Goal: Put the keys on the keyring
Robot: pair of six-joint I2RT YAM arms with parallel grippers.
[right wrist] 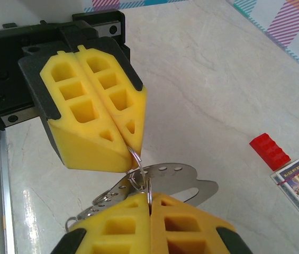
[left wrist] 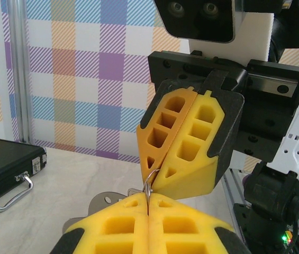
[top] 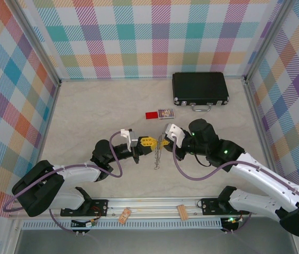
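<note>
Left gripper (top: 149, 143): fingers pressed together, pinching a thin wire ring (right wrist: 136, 174).
Right gripper (top: 165, 142): likewise pinching that ring, tip to tip (neither arm nearer).
Keyring (top: 158, 154): between and under both tips, long axis near-to-far, crosswise to the arms.

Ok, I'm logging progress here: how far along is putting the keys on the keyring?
Done: the keyring looks lifted off the table. In hand: the left gripper and right gripper are both shut on a thin wire ring at it. Left: getting the key on; I can't make one out.
</note>
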